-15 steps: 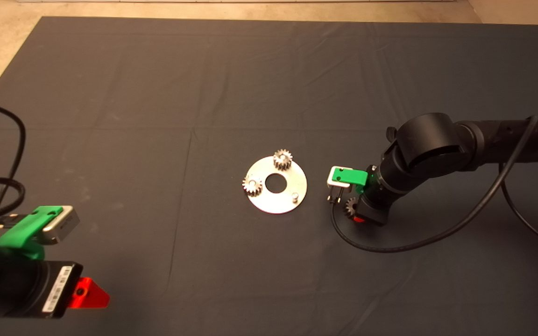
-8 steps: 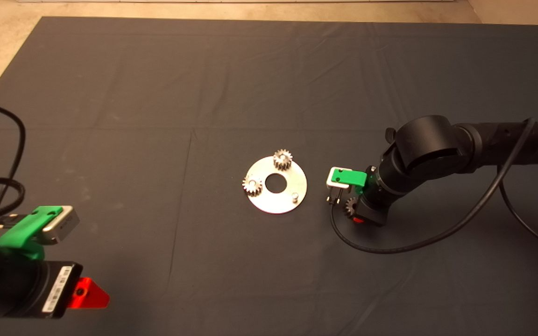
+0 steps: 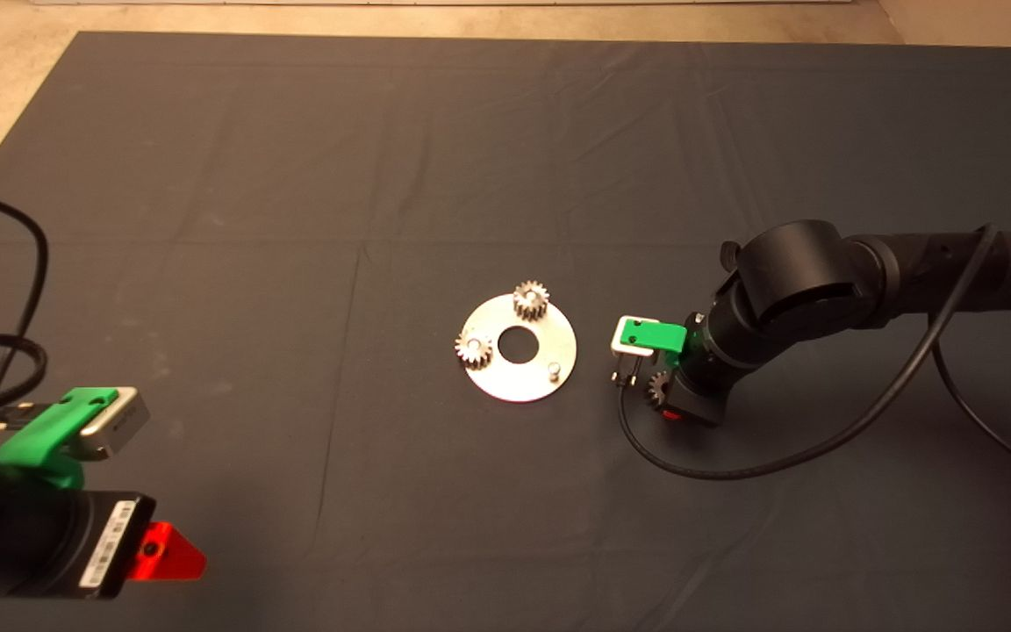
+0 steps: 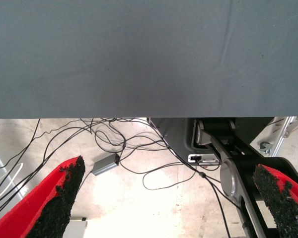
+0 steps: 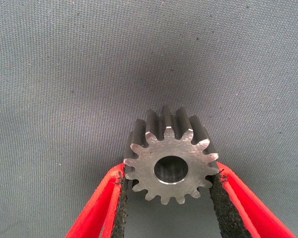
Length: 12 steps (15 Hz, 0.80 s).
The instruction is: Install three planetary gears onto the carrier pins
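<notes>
Two black pads [image 5: 120, 208] of the right gripper [image 5: 171, 198] clamp the third planetary gear [image 5: 171, 168] by its toothed flanks, bore facing the camera, above the dark mat [image 5: 64, 74]. Just beyond these jaws lies the carrier disc [image 3: 519, 348]: two gears [image 3: 531, 300] [image 3: 475, 348] sit on carrier pins, and one pin [image 3: 554, 370], nearest the jaws, stands bare. Left gripper [image 4: 171, 198] waits at the desk's near edge, jaws wide.
</notes>
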Motion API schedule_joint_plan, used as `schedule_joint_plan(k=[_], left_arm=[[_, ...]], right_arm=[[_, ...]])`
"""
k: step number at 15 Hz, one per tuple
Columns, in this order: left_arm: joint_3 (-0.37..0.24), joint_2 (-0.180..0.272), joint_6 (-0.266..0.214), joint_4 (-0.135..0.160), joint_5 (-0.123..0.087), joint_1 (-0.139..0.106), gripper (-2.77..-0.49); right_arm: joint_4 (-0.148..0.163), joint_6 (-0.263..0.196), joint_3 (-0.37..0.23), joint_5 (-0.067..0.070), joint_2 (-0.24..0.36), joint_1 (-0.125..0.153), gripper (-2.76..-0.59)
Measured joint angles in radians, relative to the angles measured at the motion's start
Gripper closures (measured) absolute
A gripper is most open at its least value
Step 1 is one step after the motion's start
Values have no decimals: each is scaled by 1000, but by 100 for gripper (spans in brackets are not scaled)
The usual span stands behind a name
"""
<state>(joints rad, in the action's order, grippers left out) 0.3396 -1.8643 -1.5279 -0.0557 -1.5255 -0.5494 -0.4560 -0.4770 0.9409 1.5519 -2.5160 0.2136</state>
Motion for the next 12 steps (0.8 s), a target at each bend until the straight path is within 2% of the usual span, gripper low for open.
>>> schedule_joint_plan(k=[12], left_arm=[[0,0,0,0,0,0,-246]], right_arm=[[-6,0,-1,6,-3,-3,-103]])
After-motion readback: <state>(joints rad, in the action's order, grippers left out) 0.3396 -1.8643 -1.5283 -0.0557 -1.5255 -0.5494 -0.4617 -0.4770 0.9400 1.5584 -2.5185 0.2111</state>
